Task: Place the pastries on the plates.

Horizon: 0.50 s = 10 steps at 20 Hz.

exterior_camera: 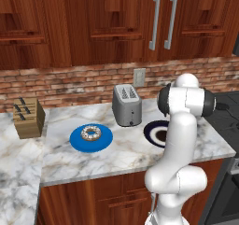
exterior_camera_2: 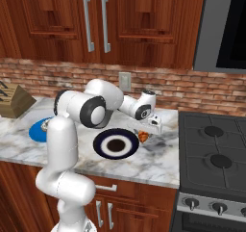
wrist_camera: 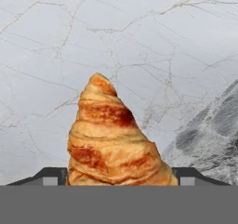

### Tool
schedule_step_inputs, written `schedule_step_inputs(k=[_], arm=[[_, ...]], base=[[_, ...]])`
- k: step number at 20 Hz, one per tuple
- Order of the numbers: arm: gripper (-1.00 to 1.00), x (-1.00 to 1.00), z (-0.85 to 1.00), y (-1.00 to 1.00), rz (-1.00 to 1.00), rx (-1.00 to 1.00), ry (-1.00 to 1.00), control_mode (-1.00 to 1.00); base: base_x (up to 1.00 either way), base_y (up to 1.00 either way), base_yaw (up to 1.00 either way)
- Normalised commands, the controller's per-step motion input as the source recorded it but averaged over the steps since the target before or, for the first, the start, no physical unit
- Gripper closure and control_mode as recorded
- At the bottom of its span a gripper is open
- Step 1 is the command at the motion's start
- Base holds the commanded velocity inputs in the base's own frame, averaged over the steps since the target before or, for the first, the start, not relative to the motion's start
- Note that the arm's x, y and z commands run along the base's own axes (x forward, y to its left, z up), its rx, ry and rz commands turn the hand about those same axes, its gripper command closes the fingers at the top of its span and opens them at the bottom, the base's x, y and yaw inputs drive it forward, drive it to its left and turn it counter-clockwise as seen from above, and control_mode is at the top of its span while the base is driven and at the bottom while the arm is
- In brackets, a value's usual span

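Now croissant (wrist_camera: 114,139) between fingertips (wrist_camera: 52,176), over counter (wrist_camera: 56,56)

You are looking at a glossy white arm (exterior_camera: 179,140) built of fat rounded tube sections. Its joints are capped with pale grey discs ringed in black, the largest on the bulbous shoulder high above the worktop (exterior_camera: 116,149). A smaller black-ringed wrist joint (exterior_camera_2: 142,111) sits beyond it, then a boxy white hand (exterior_camera_2: 154,122). At the jaws you see two small dark tips with pale grey pads.
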Motion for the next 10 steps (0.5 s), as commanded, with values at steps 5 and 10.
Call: schedule_step_inputs(k=[5, 10], arm=[[1.00, 0.00, 0.02, -0.17, 0.00, 0.00, 0.00, -1.00], [1.00, 0.00, 0.25, -0.43, 0.00, 0.00, 0.00, -1.00]], base=[[0.00, 0.00, 0.00], [0.00, 0.00, 0.00]])
